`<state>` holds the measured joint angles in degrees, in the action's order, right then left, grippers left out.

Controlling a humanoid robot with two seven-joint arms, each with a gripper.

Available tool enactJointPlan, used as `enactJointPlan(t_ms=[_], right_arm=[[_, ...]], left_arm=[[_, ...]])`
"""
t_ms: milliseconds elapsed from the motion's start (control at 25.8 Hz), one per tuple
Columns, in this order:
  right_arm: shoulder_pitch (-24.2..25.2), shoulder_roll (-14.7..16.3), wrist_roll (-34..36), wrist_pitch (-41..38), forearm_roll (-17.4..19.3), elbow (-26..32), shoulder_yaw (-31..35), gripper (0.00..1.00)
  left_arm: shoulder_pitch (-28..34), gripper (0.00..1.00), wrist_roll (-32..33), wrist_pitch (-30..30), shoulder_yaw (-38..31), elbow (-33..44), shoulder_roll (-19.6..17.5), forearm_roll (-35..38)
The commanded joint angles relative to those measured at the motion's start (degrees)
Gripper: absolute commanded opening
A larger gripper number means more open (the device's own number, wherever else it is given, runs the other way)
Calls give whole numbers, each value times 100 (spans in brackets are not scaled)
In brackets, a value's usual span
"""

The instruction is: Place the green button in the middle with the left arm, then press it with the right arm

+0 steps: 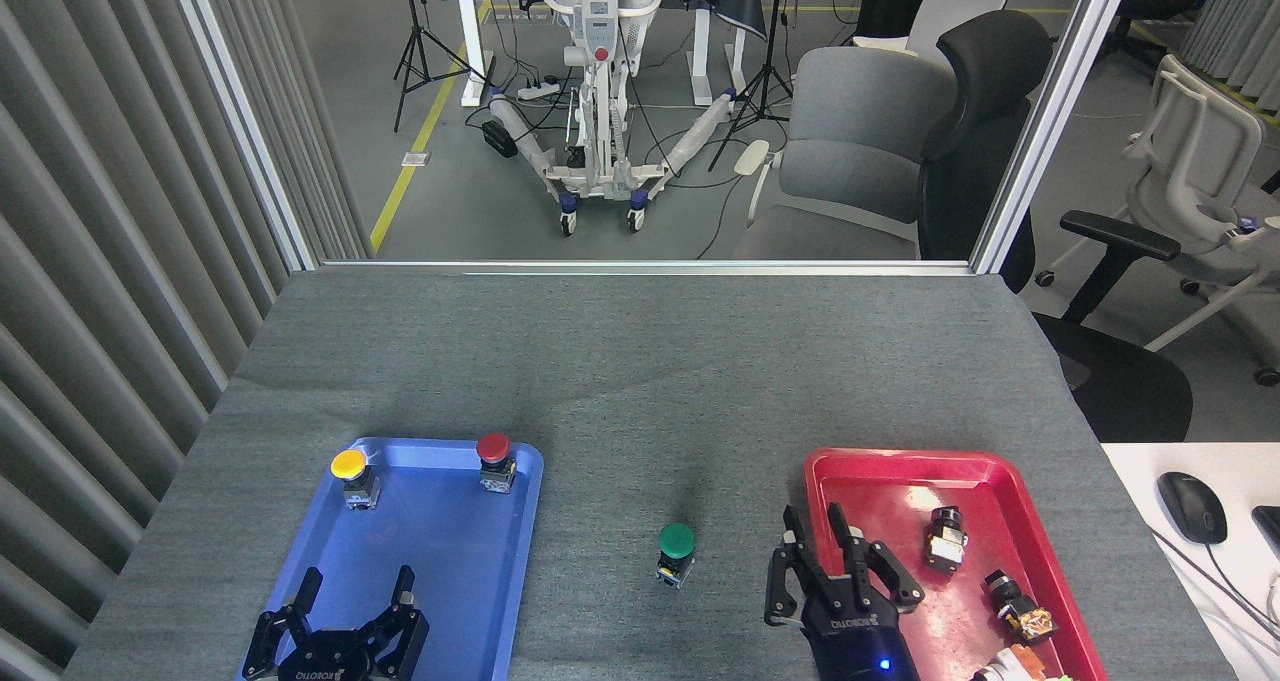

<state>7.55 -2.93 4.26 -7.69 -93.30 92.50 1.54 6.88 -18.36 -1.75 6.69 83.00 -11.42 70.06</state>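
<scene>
the left jaws (352,591) hung released at the near edge of the view, fingers spread over the near end of the blue tray (440,581) and holding nothing. the right jaws (838,563) were also released, fingers splayed and empty, poised over the near left rim of the red tray (880,466). just to the right of the right jaws, inside the red tray, lay two small loose parts (945,538), and one more showed only partly at the bottom edge.

the green button (677,551) stood upright on the dark grey counter (620,361), cap up, between the two trays. it sat left of the right jaws with a clear gap of cloth between, and well to the right of the left jaws. nothing touched it.

beyond the left jaws, at the far end of the blue tray, the yellow button (352,475) stood by the far left corner and the red button (495,460) by the far right corner, both upright and apart from each other.

farther off the counter lay bare up to its metal-edged back rim. past that were a white wheeled stand (598,81) on the floor, tripods, and grey office chairs (860,151). far right of the right jaws a black mouse (1192,507) rested on a white desk.
</scene>
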Motion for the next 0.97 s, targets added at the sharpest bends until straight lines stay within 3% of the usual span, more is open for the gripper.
enactJointPlan(t_ms=[0,310,931], right_arm=[[300,152,110,-4,5,216,382,100],[335,258,163,-39,259,251,523,100],[370,328,110,-48,260,242,506,100]], left_arm=[[41,100,8,8,-2,5,0,-1],[59,100,-1,16,-19,-21,0,-1],[129,100,-1,34,-45,-12,9,-10]])
